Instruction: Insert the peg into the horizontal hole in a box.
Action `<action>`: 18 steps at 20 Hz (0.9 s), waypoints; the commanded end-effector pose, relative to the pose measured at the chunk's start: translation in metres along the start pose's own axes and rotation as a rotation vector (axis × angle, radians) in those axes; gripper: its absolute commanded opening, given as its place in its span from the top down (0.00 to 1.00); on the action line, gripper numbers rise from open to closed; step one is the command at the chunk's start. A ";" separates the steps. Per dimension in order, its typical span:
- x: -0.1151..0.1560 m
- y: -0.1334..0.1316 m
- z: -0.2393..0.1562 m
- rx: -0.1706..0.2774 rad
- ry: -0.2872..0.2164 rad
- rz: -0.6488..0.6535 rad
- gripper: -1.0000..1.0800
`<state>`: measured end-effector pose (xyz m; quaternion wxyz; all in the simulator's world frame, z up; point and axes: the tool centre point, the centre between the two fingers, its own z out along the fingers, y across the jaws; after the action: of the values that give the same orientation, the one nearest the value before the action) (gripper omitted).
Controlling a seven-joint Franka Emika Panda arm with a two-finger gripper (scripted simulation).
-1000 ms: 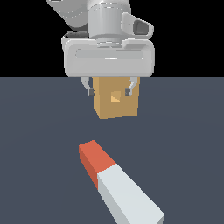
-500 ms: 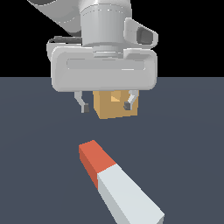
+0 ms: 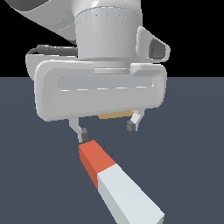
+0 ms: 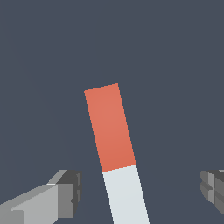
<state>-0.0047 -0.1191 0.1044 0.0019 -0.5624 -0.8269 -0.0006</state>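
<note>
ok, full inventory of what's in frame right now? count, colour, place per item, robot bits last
peg: 1, red-orange short end and white longer rest, lying flat on the floor, red end toward the gripper; in the wrist view it lies between the two fingers, untouched.
box: 1, tan, only a thin strip shows under the gripper body in the exterior view; its hole is hidden.
floor: 1, dark blue-grey, under everything.
gripper: 1, light grey body with dark fingertips, open, hanging just above the peg's red end.
arm: 1, light grey, above the gripper.
</note>
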 end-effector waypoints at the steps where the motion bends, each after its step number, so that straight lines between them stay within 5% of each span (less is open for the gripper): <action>1: -0.014 -0.002 0.007 0.000 -0.001 -0.047 0.04; 18: -0.068 -0.001 0.034 -0.001 -0.004 -0.220 0.04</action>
<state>0.0177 -0.1812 0.0711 0.0003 -0.4714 -0.8819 0.0001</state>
